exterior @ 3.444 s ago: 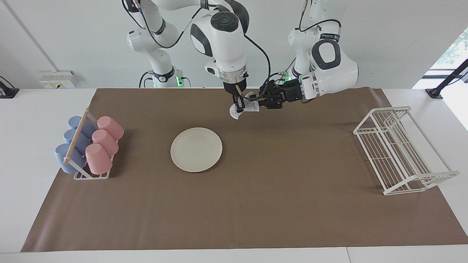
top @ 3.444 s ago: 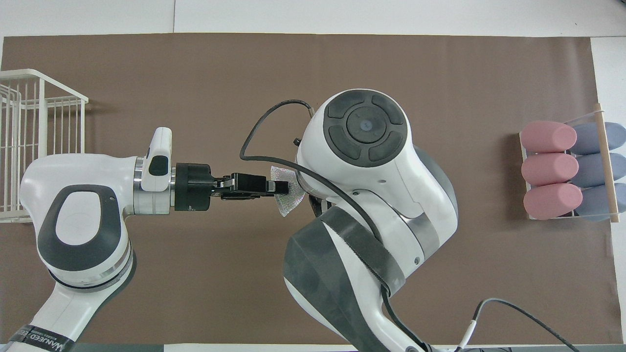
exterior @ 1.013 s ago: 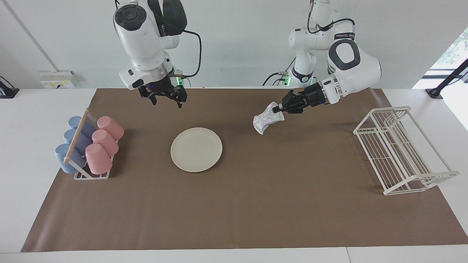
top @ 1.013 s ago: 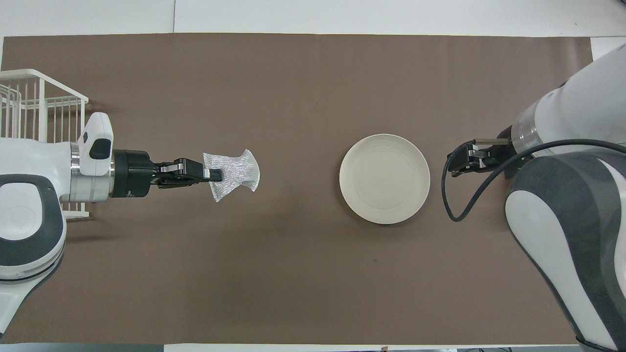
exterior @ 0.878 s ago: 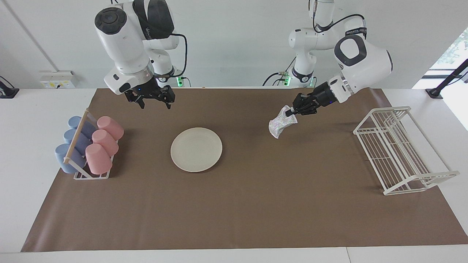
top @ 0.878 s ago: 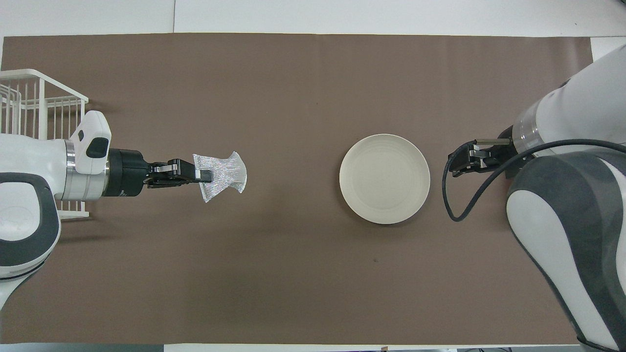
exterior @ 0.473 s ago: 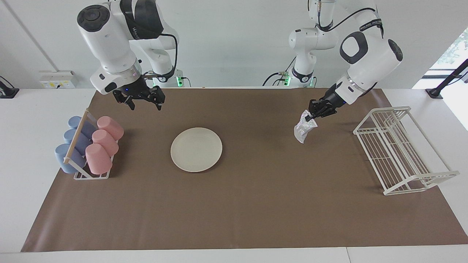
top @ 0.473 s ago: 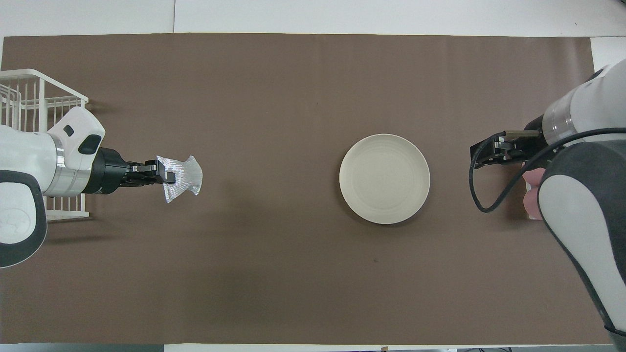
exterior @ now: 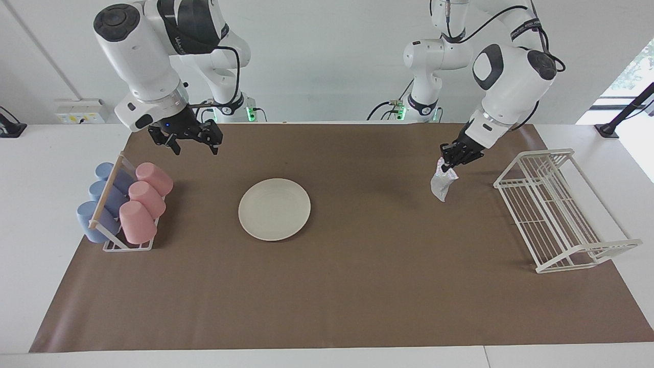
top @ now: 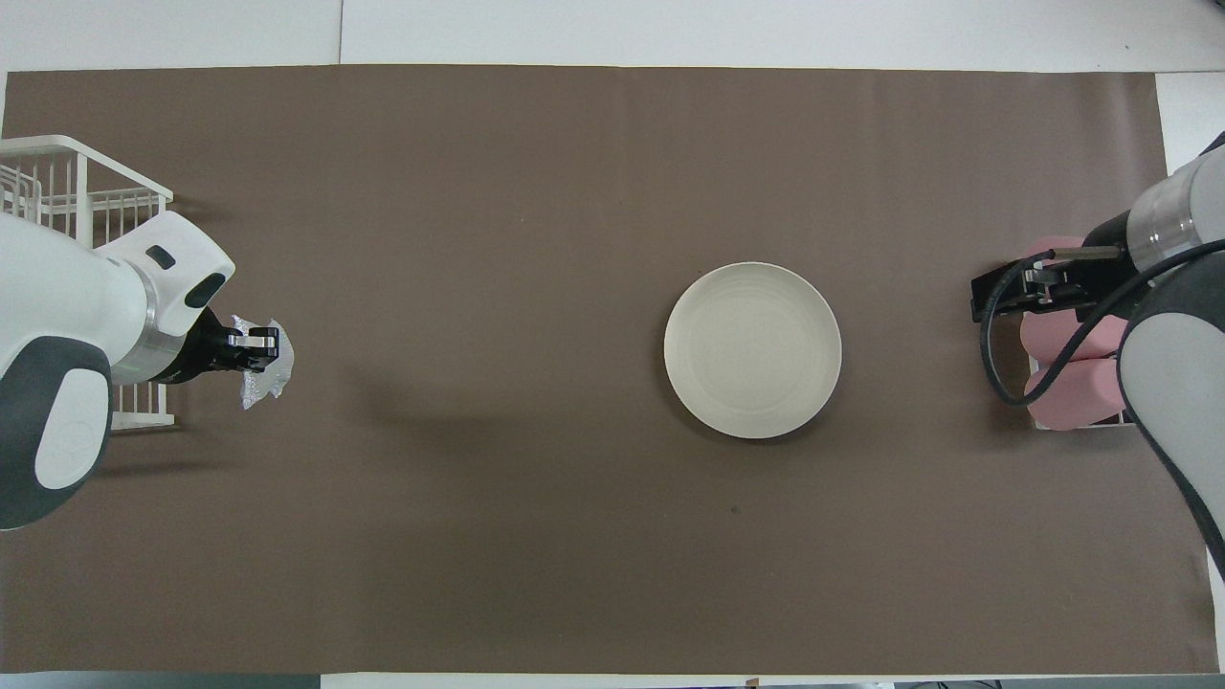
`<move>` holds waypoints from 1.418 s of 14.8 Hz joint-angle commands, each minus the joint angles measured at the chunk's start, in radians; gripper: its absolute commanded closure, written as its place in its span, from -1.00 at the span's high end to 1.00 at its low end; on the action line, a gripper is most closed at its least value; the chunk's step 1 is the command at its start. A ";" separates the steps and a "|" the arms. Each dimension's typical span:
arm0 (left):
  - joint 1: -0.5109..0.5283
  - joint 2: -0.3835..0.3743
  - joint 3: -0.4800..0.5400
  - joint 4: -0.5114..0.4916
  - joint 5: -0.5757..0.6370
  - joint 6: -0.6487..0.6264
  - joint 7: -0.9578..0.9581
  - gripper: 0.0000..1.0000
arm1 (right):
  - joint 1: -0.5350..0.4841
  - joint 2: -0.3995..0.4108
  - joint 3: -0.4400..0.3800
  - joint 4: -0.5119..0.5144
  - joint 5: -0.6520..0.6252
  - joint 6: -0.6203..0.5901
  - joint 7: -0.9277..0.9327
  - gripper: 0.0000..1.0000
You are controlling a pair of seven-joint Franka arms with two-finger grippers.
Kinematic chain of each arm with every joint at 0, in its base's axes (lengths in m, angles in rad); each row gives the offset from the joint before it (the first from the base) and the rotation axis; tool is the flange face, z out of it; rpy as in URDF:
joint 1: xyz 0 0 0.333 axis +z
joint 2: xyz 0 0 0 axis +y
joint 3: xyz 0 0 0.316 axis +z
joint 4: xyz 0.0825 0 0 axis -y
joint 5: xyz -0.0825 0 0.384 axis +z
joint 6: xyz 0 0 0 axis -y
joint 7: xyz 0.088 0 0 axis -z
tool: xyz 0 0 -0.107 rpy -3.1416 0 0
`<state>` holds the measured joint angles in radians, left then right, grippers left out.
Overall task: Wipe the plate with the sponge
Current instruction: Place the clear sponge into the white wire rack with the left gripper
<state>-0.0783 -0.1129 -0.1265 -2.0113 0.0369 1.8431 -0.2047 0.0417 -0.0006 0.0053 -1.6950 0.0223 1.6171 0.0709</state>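
Facing view — sponge point(exterior: 442, 182) aloft, plate point(exterior: 274, 208) bare mid-mat.
Left gripper point(exterior: 451, 160) pinches the sponge's top so it dangles beside the wire rack point(exterior: 557, 209); right gripper point(exterior: 191, 142) hangs spread — empty — near the cups point(exterior: 144, 201).

plate point(exterior: 274, 209) between cup rack point(exterior: 124, 206), wire rack point(exterior: 560, 209)

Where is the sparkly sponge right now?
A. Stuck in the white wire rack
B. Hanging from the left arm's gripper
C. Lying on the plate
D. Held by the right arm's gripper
B: the sponge dangles from the left gripper, up in the air beside the wire rack, while the plate lies bare and the right gripper is open.
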 commanded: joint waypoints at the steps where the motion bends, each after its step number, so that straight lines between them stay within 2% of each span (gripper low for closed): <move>1: -0.063 0.056 0.004 0.115 0.116 -0.132 -0.109 -1.00 | 0.038 0.010 -0.028 0.015 -0.018 -0.016 -0.019 1.00; 5: -0.155 0.166 0.004 0.288 0.338 -0.355 -0.200 -1.00 | 0.049 0.008 -0.042 0.017 -0.018 -0.016 -0.019 1.00; 9: -0.207 0.251 0.004 0.345 0.570 -0.479 -0.200 -1.00 | 0.017 0.010 -0.042 0.021 -0.044 -0.026 -0.058 1.00; 11: -0.210 0.266 0.004 0.344 0.668 -0.505 -0.197 -1.00 | 0.006 0.010 -0.047 0.021 -0.045 -0.028 -0.072 1.00; 16: -0.224 0.384 0.004 0.342 0.967 -0.548 -0.196 -1.00 | 0.006 0.011 -0.061 0.048 -0.064 -0.011 -0.091 1.00; 17: -0.224 0.428 0.008 0.344 1.032 -0.550 -0.196 -1.00 | 0.007 0.013 -0.062 0.051 -0.052 -0.013 -0.091 1.00; 21: -0.155 0.505 0.013 0.344 1.161 -0.475 -0.180 -1.00 | -0.011 0.013 -0.071 0.054 -0.041 -0.013 -0.106 1.00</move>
<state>-0.2666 0.3554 -0.1127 -1.6994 1.1483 1.3392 -0.3967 0.0477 0.0000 -0.0668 -1.6591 -0.0261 1.6111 0.0022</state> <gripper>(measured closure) 0.956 0.000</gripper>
